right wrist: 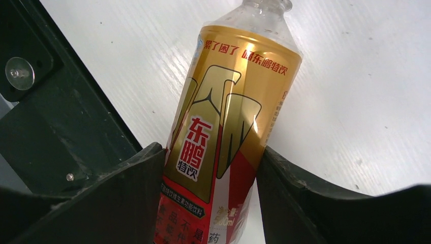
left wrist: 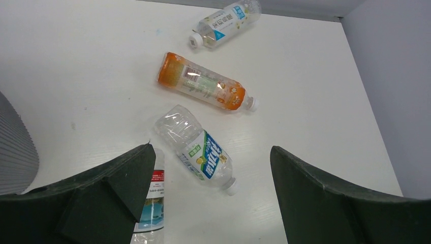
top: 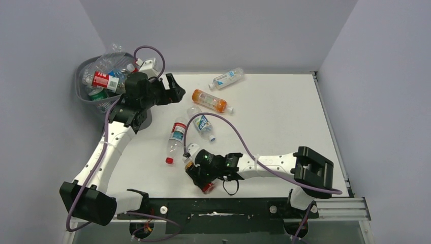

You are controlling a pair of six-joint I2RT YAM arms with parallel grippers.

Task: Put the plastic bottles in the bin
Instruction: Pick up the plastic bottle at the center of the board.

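Four plastic bottles (top: 209,100) lay loose on the table (top: 284,127), a bunch sat in the bin (top: 80,71); right gripper (right wrist: 211,157) clamped a gold-labelled bottle (right wrist: 228,101), left gripper (left wrist: 211,148) gaped empty.

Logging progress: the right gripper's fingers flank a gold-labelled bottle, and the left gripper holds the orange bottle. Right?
Not quite. The left gripper is open and empty; the orange bottle lies on the table, as the left wrist view shows. The right gripper does flank the gold-labelled bottle.

glossy plastic bottle (right wrist: 223,132), matt white table (right wrist: 356,76)
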